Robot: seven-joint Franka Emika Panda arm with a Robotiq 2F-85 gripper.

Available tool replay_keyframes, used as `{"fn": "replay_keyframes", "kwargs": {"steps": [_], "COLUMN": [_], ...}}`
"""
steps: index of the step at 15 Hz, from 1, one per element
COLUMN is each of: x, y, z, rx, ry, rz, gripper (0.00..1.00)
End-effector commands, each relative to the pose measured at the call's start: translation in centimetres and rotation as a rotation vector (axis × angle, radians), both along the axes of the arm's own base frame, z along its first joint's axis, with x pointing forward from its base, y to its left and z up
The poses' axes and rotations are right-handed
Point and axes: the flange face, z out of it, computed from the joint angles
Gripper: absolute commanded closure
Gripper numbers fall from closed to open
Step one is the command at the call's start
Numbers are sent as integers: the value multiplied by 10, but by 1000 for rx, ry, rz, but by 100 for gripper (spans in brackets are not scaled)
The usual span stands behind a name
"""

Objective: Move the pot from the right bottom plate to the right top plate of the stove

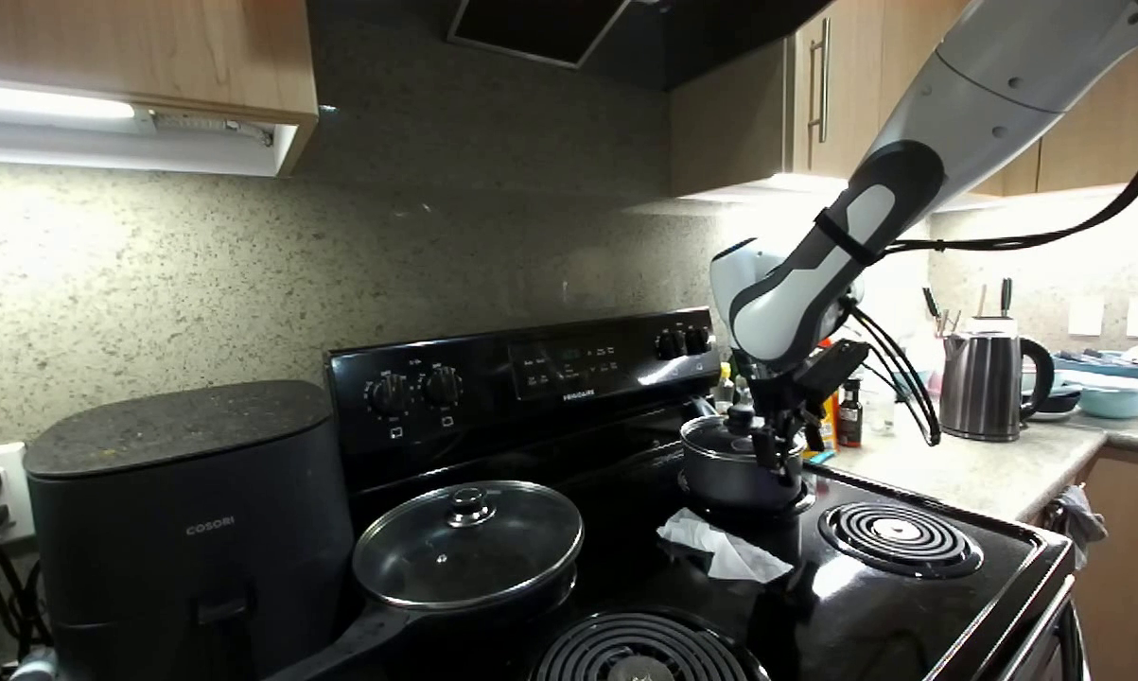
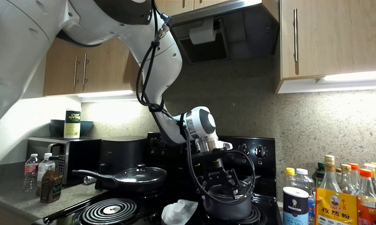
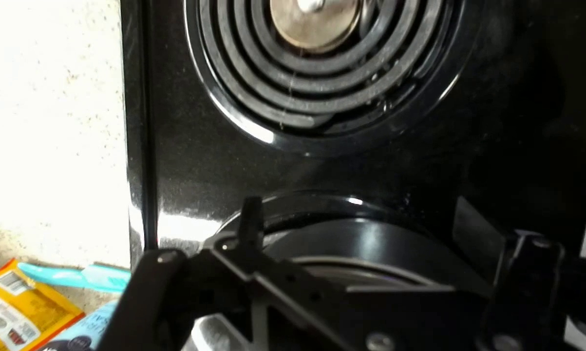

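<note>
The small dark pot with its lid and knob sits upright on the right top plate of the stove. In front of it the right bottom plate is bare, its coil also filling the top of the wrist view. My gripper is down at the pot with its fingers spread wide, one towards each side of the pot's wall. No grip on the pot shows. In an exterior view my gripper hides part of the lid; a handle points towards the back panel.
A crumpled white paper lies beside the pot. A glass-lidded pan stands on the left rear, near a black air fryer. Bottles, a salt can and a yellow packet crowd the counter's right side.
</note>
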Motion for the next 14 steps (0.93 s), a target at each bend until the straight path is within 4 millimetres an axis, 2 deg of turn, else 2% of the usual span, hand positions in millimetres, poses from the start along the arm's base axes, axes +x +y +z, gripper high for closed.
{"fn": "replay_keyframes", "kwargs": {"steps": [1, 4, 8, 9, 11, 14], "x": [-23, -44, -61, -42, -50, -55], "y": [5, 5, 8, 1, 3, 5], "z": [29, 68, 126, 107, 128, 129], "rx": [72, 68, 1, 23, 18, 19], "ry": [157, 182, 80, 113, 79, 79], "rz": [3, -67, -160, -117, -139, -145], "gripper": [0, 0, 0, 0, 0, 0]}}
